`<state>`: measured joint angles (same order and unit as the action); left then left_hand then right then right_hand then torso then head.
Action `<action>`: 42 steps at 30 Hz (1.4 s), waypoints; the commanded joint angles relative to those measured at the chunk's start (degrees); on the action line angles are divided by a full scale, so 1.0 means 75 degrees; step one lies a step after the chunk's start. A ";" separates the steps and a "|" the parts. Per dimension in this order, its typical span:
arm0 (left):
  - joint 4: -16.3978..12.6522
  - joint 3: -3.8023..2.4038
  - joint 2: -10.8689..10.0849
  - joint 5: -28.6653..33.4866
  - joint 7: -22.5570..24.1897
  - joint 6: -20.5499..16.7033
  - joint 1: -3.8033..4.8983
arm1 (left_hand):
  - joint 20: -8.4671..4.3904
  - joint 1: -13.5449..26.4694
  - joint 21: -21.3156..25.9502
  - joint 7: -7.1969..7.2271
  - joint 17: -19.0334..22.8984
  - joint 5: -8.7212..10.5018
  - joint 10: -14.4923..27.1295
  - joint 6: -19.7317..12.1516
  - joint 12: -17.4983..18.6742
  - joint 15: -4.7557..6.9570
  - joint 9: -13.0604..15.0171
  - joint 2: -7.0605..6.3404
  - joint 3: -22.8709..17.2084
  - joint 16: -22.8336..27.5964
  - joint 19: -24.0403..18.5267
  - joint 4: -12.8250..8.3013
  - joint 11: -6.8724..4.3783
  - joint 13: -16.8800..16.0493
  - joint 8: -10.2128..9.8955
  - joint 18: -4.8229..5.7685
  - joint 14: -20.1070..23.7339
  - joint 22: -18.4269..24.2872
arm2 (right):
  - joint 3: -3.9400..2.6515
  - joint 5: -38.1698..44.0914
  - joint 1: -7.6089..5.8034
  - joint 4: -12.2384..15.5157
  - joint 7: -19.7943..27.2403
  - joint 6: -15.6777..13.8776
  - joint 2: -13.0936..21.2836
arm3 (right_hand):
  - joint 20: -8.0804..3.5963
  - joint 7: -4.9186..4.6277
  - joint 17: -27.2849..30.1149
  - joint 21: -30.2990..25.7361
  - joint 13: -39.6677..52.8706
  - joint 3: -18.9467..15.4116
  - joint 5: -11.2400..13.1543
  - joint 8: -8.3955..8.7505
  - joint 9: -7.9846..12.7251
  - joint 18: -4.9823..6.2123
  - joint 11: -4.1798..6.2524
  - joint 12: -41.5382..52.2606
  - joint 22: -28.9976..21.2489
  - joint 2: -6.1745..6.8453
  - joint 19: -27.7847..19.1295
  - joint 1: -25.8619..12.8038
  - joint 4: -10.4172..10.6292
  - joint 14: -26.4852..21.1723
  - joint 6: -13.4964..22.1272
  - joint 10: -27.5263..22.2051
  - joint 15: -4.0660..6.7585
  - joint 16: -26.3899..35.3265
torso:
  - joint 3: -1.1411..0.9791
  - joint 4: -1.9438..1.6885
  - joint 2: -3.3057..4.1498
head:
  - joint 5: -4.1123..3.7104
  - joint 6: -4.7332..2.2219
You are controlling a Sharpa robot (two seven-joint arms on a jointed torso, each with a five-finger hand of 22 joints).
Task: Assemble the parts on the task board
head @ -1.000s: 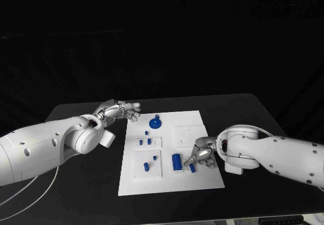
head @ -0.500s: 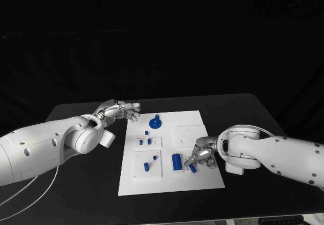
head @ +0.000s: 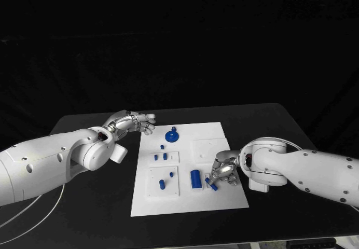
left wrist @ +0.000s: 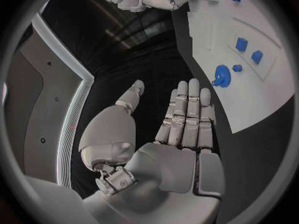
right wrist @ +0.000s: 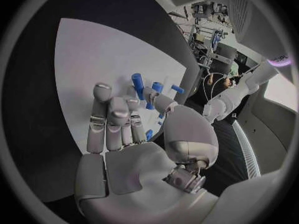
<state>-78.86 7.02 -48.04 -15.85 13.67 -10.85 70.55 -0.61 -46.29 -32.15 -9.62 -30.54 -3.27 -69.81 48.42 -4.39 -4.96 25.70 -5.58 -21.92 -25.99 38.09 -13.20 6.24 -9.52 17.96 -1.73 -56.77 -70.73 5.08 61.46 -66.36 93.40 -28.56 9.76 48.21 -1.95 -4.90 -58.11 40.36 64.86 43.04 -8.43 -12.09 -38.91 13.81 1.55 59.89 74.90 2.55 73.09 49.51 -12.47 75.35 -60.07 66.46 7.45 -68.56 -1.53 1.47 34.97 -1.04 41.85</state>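
The white task board (head: 217,132) lies mid-table. On it are a round blue part with a knob (head: 172,137), small blue pegs (head: 161,155) and a blue cylinder (head: 196,178). My right hand (head: 223,173) hangs over the board's right edge, fingers bent down around a short blue peg. In the right wrist view its fingers (right wrist: 111,122) are curled, and the thumb and fingers grip the short peg. My left hand (head: 133,123) hovers off the board's far left corner, its fingers (left wrist: 189,112) straight and holding nothing.
Raised white square plates (head: 162,181) on the board carry the small pegs. Black table (head: 90,207) surrounds the board. My left forearm (head: 52,161) lies along the board's left side and my right forearm (head: 306,174) along its right.
My right hand has barely moved, and the short peg in its grip has turned a little. The left hand has stayed still.
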 commanded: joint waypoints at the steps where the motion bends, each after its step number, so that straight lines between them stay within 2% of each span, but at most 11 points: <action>1: -0.0003 -0.0002 0.0007 0.0006 0.0042 0.0099 0.0002 | -0.0012 0.0019 0.0025 0.0006 -0.0009 -0.0011 -0.0029 -0.0032 0.0035 -0.0006 -0.0008 0.0071 0.0016 0.0049 0.0019 -0.0044 -0.0004 0.0010 -0.0018 -0.0114 -0.0058 -0.0010 | 0.0005 0.0101 0.0009 -0.0011 0.0053 0.0058 -0.0017 | 0.0064 0.0012 -0.0012 0.0032 0.0009 0.0116 -0.0029 -0.0044 -0.0012 0.0159 0.0005 -0.0023 0.0116 -0.0116 0.0027 0.0194 -0.0110 0.0023 -0.0067 0.0066 0.0028 -0.0001 | -0.0001 -0.0002 -0.0005 | -0.0006 0.0003; 6: -0.0002 -0.0001 0.0006 0.0002 0.0032 0.0099 0.0002 | -0.0012 0.0015 0.0026 0.0006 -0.0012 -0.0011 -0.0029 -0.0032 0.0035 -0.0006 -0.0008 0.0073 0.0015 0.0051 0.0020 -0.0046 -0.0004 0.0011 -0.0018 -0.0114 -0.0058 -0.0012 | 0.0005 0.0101 0.0009 0.0003 0.0061 0.0074 -0.0017 | 0.0089 0.0011 -0.0022 0.0044 0.0006 0.0193 -0.0075 -0.0040 0.0019 0.0159 0.0004 -0.0028 0.0119 -0.0130 0.0040 0.0195 -0.0152 0.0028 -0.0095 0.0087 0.0023 -0.0013 | -0.0001 0.0001 -0.0001 | -0.0005 0.0010; 12: 0.0003 -0.0001 0.0004 0.0000 0.0029 0.0102 0.0002 | -0.0012 0.0014 0.0027 0.0006 -0.0015 -0.0010 -0.0030 -0.0031 0.0035 -0.0007 -0.0008 0.0074 0.0015 0.0054 0.0020 -0.0048 -0.0004 0.0011 -0.0017 -0.0113 -0.0059 -0.0014 | 0.0005 0.0101 0.0009 0.0018 0.0055 0.0062 -0.0017 | 0.0118 0.0011 -0.0039 0.0068 0.0008 0.0171 -0.0436 -0.0029 0.0095 0.0159 0.0002 -0.0041 0.0120 -0.0138 0.0065 0.0011 -0.0153 0.0033 -0.0146 0.0120 0.0019 -0.0030 | -0.0002 -0.0002 -0.0003 | -0.0002 0.0014; 16: 0.0003 0.0000 0.0003 -0.0002 0.0030 0.0101 0.0002 | -0.0011 0.0014 0.0028 0.0006 -0.0017 -0.0010 -0.0030 -0.0031 0.0035 -0.0007 -0.0008 0.0074 0.0015 0.0055 0.0021 -0.0049 -0.0004 0.0011 -0.0017 -0.0113 -0.0060 -0.0015 | 0.0005 0.0096 0.0009 0.0022 0.0045 0.0061 -0.0019 | 0.0126 0.0014 -0.0043 0.0076 0.0009 0.0110 -0.0516 -0.0028 0.0128 0.0159 0.0004 -0.0049 0.0119 -0.0141 0.0073 -0.0116 -0.0092 0.0035 -0.0176 0.0130 0.0020 -0.0034 | 0.0000 0.0000 -0.0006 | -0.0002 0.0011; 19: 0.0003 0.0000 0.0002 -0.0005 0.0030 0.0099 0.0002 | -0.0011 0.0014 0.0029 0.0006 -0.0018 -0.0010 -0.0030 -0.0031 0.0035 -0.0007 -0.0008 0.0075 0.0015 0.0056 0.0021 -0.0049 -0.0004 0.0011 -0.0016 -0.0113 -0.0060 -0.0016 | 0.0005 0.0096 0.0009 0.0025 0.0031 0.0070 -0.0022 | 0.0136 0.0014 -0.0047 0.0084 0.0009 -0.0015 -0.0504 -0.0024 0.0161 0.0159 0.0004 -0.0058 0.0118 -0.0086 0.0080 -0.0303 0.0021 0.0037 -0.0194 0.0141 0.0019 -0.0037 | 0.0000 0.0000 -0.0003 | 0.0000 0.0010; 22: 0.0003 0.0000 0.0002 -0.0008 0.0030 0.0097 0.0002 | -0.0011 0.0014 0.0030 0.0006 -0.0020 -0.0010 -0.0030 -0.0030 0.0035 -0.0007 -0.0008 0.0075 0.0015 0.0058 0.0021 -0.0050 -0.0004 0.0011 -0.0016 -0.0113 -0.0061 -0.0017 | 0.0005 0.0252 0.0009 0.0041 0.0018 0.0074 -0.0036 | 0.0127 0.0018 -0.0056 0.0102 0.0016 -0.0415 -0.0558 -0.0022 0.0191 0.0159 0.0011 -0.0062 0.0125 0.0035 0.0080 -0.0593 0.0072 0.0037 -0.0204 0.0148 0.0024 -0.0046 | -0.0001 0.0002 -0.0003 | 0.0000 0.0008; 25: 0.0001 0.0000 0.0004 -0.0009 0.0030 0.0100 0.0002 | -0.0011 0.0014 0.0030 0.0007 -0.0021 -0.0010 -0.0031 -0.0030 0.0035 -0.0007 -0.0009 0.0076 0.0015 0.0059 0.0022 -0.0050 -0.0004 0.0011 -0.0016 -0.0113 -0.0061 -0.0017 | 0.0005 0.0402 0.0009 0.0054 0.0019 0.0080 -0.0051 | 0.0108 0.0029 -0.0063 0.0102 0.0022 -0.0777 -0.0205 -0.0020 0.0222 0.0159 0.0022 -0.0073 0.0121 0.0126 0.0058 -0.0788 0.0096 0.0031 -0.0213 0.0149 0.0033 -0.0051 | -0.0001 0.0005 -0.0004 | -0.0001 0.0003; 30: 0.0001 0.0000 0.0000 -0.0010 0.0027 0.0097 0.0002 | -0.0011 0.0015 0.0031 0.0007 -0.0023 -0.0010 -0.0032 -0.0029 0.0034 -0.0007 -0.0009 0.0078 0.0015 0.0060 0.0023 -0.0050 -0.0004 0.0012 -0.0015 -0.0112 -0.0062 -0.0019 | 0.0006 0.0402 0.0009 0.0055 0.0011 0.0085 -0.0058 | 0.0087 0.0044 -0.0068 0.0085 0.0023 -0.0919 0.0239 -0.0016 0.0272 0.0159 0.0033 -0.0093 0.0106 0.0162 0.0040 -0.0899 0.0303 0.0024 -0.0235 0.0157 0.0045 -0.0050 | -0.0001 0.0000 -0.0004 | -0.0005 0.0007; 37: 0.0000 0.0000 -0.0001 -0.0013 0.0023 0.0099 0.0002 | -0.0011 0.0014 0.0033 0.0007 -0.0027 -0.0010 -0.0033 -0.0028 0.0034 -0.0007 -0.0009 0.0079 0.0015 0.0062 0.0024 -0.0052 -0.0004 0.0012 -0.0014 -0.0112 -0.0064 -0.0021 | 0.0006 0.0404 0.0009 0.0054 0.0017 0.0088 -0.0063 | 0.0079 0.0051 -0.0077 0.0082 0.0028 -0.0887 0.0392 -0.0017 0.0309 0.0159 0.0041 -0.0103 0.0105 0.0059 0.0033 -0.0935 0.0507 0.0022 -0.0258 0.0170 0.0050 -0.0058 | 0.0000 -0.0002 -0.0005 | 0.0002 0.0008; 38: 0.0000 0.0000 -0.0001 -0.0013 0.0023 0.0097 0.0002 | -0.0011 0.0015 0.0033 0.0007 -0.0027 -0.0010 -0.0033 -0.0027 0.0034 -0.0007 -0.0009 0.0079 0.0015 0.0063 0.0024 -0.0052 -0.0004 0.0012 -0.0014 -0.0112 -0.0064 -0.0021 | 0.0006 0.0404 0.0009 0.0056 0.0018 0.0087 -0.0061 | 0.0074 0.0054 -0.0079 0.0082 0.0030 -0.0833 0.0509 -0.0015 0.0322 0.0159 0.0042 -0.0105 0.0106 0.0059 0.0030 -0.0913 0.0555 0.0021 -0.0262 0.0172 0.0052 -0.0060 | 0.0000 0.0000 -0.0005 | 0.0003 0.0008; 42: 0.0002 0.0001 -0.0004 -0.0013 0.0022 0.0099 0.0002 | -0.0011 0.0015 0.0034 0.0008 -0.0029 -0.0010 -0.0033 -0.0027 0.0034 -0.0006 -0.0009 0.0080 0.0015 0.0064 0.0025 -0.0052 -0.0004 0.0012 -0.0013 -0.0112 -0.0065 -0.0022 | 0.0006 0.0404 0.0009 0.0066 0.0056 0.0052 -0.0031 | 0.0077 0.0052 -0.0081 0.0085 0.0034 -0.0786 0.0585 -0.0013 0.0343 0.0159 0.0041 -0.0111 0.0109 0.0110 0.0028 -0.0931 0.0649 0.0019 -0.0268 0.0172 0.0051 -0.0061 | -0.0001 -0.0001 -0.0003 | 0.0004 0.0008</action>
<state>-78.80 7.05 -48.08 -15.88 13.49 -10.82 70.55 -0.61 -46.29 -32.15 -9.62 -30.67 -3.27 -69.81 48.42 -4.38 -4.96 25.71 -5.58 -21.76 -25.76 38.09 -13.36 6.24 -9.52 17.96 -1.73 -56.77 -70.80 5.13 63.91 -66.33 93.79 -28.59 9.87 47.90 -1.33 -4.56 -58.66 41.03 65.04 37.16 -4.26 -12.42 -36.36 14.57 1.74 59.38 74.91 3.32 73.69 42.68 -7.82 75.54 -61.61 67.47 7.28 -68.67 -1.53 1.47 34.94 -1.02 41.90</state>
